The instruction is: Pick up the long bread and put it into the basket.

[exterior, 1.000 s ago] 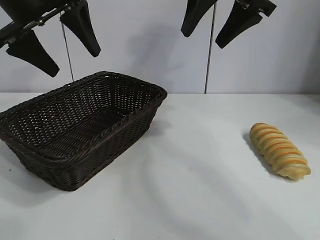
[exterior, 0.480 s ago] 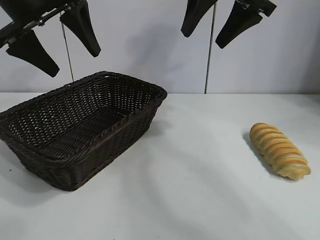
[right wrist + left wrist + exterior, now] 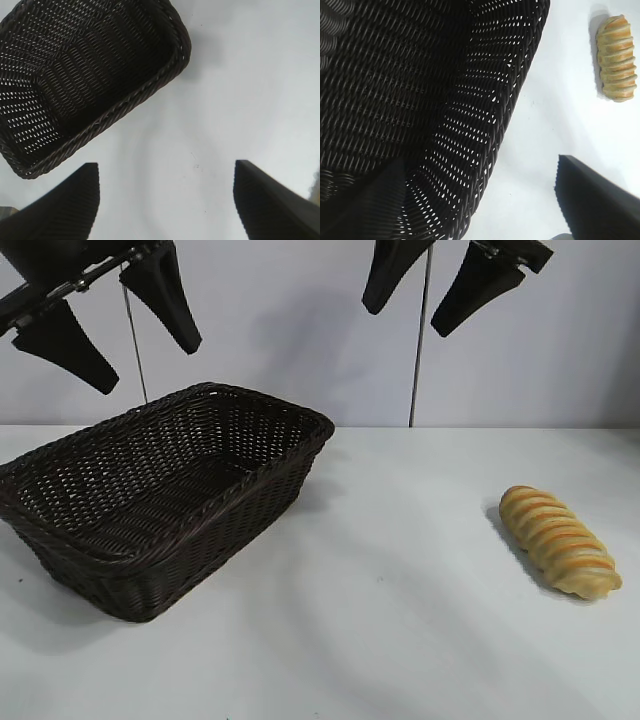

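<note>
The long bread [image 3: 560,542] lies on the white table [image 3: 400,620] at the right edge of the exterior frame, a little below mid-height, its length running diagonally toward the lower right. The basket [image 3: 160,495] sits at the left of the frame, well apart from the loaf, with nothing inside it.

The right gripper [image 3: 447,280] hangs at the top of the frame, right of centre, its fingers spread and holding nothing. The bread lies well below it and farther to the right, untouched.

The left gripper [image 3: 110,318] is at the upper left, above the basket, fingers likewise parted and empty. In the left wrist view, the loaf [image 3: 617,58] shows at the upper right, beyond the basket's rim [image 3: 512,100].
</note>
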Motion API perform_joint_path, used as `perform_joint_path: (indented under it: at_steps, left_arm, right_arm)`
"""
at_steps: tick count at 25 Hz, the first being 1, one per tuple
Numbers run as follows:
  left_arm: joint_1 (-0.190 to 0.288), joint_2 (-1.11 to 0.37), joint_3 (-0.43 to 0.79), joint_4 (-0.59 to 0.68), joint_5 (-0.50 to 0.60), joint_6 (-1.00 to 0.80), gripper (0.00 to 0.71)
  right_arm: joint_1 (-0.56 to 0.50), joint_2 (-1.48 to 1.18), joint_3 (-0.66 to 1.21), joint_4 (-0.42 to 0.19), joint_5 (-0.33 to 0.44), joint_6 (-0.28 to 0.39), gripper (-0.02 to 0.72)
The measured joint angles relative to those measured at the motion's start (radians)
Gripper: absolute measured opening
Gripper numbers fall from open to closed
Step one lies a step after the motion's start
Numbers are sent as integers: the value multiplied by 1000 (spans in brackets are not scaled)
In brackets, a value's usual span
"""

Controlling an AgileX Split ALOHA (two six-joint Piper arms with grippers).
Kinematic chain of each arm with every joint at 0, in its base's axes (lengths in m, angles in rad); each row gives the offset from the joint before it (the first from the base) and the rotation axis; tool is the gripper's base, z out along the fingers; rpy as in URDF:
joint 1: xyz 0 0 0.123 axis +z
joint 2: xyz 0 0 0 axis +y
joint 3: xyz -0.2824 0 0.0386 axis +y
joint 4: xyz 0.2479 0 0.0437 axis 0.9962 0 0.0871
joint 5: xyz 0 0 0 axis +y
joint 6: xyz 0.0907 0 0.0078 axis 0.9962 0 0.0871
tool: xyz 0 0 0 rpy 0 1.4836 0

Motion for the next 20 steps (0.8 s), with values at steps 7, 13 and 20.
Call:
perform_joint_path:
  at_steps: [7, 13, 20]
  left_arm:
    - [0, 0, 0, -1, -19, 0, 595]
    - [0, 0, 0, -4, -19, -46, 595]
    - [0, 0, 0, 14, 13, -289, 595]
  right_arm:
    - [0, 0, 0, 0, 0, 0, 540]
    - [0, 0, 0, 0, 0, 0, 540]
    - [0, 0, 0, 0, 0, 0, 540]
